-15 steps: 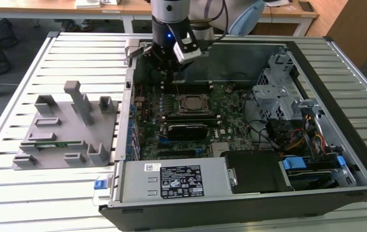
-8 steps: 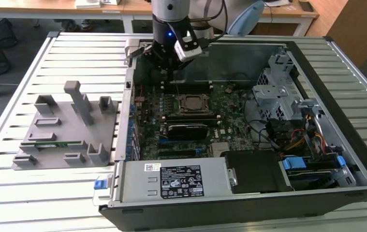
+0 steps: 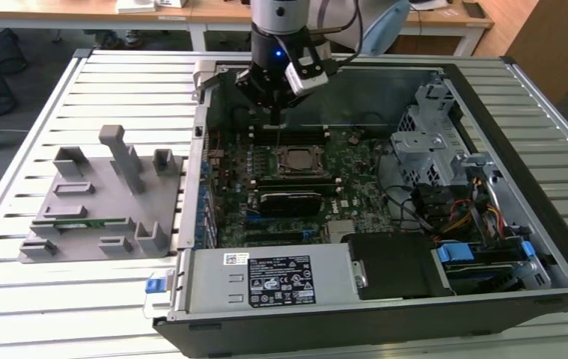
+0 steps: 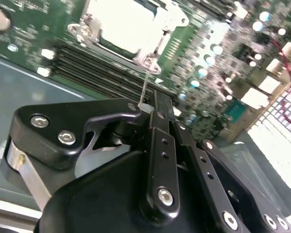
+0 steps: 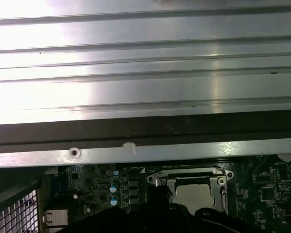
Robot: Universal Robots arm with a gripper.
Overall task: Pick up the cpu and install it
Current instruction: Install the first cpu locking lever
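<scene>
Fingers [image 4: 157,116] of your gripper [image 3: 275,120] are pressed together, holding nothing, above the memory slots [image 3: 286,134] inside the case [image 3: 384,299]. You see the cpu [image 3: 295,160] seated in its socket [image 3: 297,161] just in front, apart from the gripper.

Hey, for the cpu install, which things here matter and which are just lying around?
Part of the job:
- cpu, seated in the socket frame on the motherboard
- gripper, hanging above the board just beyond the socket

Just lying about:
- grey parts holder on the slatted table
- green memory stick in that holder
- power supply
- drive cage
</scene>
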